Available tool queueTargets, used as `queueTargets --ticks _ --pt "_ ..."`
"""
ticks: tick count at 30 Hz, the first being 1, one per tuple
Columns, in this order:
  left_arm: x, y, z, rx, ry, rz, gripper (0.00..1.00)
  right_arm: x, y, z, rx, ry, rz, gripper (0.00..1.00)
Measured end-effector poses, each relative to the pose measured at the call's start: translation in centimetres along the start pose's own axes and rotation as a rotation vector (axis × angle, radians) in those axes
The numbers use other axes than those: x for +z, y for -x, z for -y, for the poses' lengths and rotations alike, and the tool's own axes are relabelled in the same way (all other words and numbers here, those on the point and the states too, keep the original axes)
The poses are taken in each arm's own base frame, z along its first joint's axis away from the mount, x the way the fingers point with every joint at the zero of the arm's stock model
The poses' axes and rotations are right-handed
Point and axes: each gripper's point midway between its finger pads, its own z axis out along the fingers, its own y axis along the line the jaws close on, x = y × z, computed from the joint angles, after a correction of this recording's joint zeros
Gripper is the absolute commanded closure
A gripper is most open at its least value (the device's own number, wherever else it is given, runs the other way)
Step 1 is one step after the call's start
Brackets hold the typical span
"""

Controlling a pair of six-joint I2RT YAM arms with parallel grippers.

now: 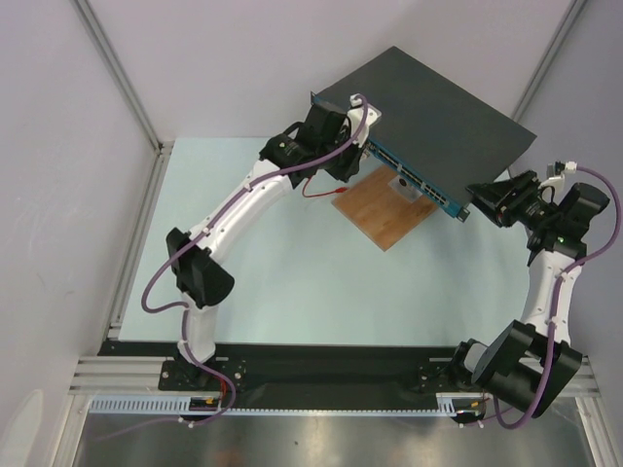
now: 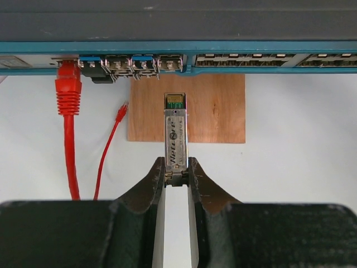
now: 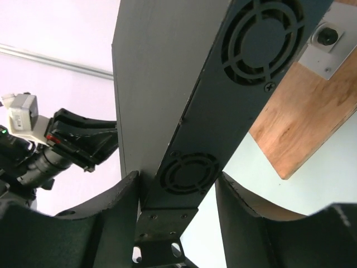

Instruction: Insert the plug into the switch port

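Fingers (image 2: 146,190) of left gripper (image 2: 177,176) pinched tight on plug (image 2: 176,131), tip just short of switch (image 2: 178,25) port row; right gripper (image 3: 178,187) clamped across switch's fan end, wooden board (image 2: 217,106) beneath its front.

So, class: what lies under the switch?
A wooden board sticks out from beneath the switch, below its blue front edge. How far it runs underneath, and anything else there, is covered by the switch body.

Dark switch (image 1: 438,107), its blue port edge facing lower left, partly overlies a wooden board (image 1: 384,212). The left gripper (image 1: 348,156) faces that edge's left end (red cable (image 1: 321,193) beside it); the right gripper (image 1: 484,197) meets the right corner.
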Motion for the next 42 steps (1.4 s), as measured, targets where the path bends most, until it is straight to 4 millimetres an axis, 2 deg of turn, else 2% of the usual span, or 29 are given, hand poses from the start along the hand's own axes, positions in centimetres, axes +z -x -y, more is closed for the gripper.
queueTargets --ticks 2,3,5,6,7,28,42 --pt "0.3 -0.2 0.0 -0.001 -0.001 -0.007 1.0 0.0 0.1 -0.1 0.005 0.003 0.005 0.73" --pt "0.4 -0.3 0.0 -0.001 -0.001 -0.008 1.0 0.0 0.1 -0.2 0.007 0.004 0.007 0.8" --pt "0.7 -0.4 0.0 -0.002 -0.002 -0.012 1.0 0.0 0.1 -0.1 0.014 0.007 0.01 0.88" --pt "0.7 -0.5 0.0 -0.002 -0.003 -0.014 1.0 0.0 0.1 -0.1 0.016 0.008 0.012 0.96" --pt "0.8 -0.5 0.0 -0.002 -0.003 -0.015 1.0 0.0 0.1 -0.1 0.017 0.009 0.015 1.0" --pt "1.6 0.6 0.3 0.003 -0.009 0.01 1.0 0.1 0.1 -0.3 0.016 0.009 0.028 1.0" --pt "2.1 0.1 0.0 0.0 -0.001 -0.009 1.0 0.1 0.1 -0.3 0.016 0.009 0.027 1.0"
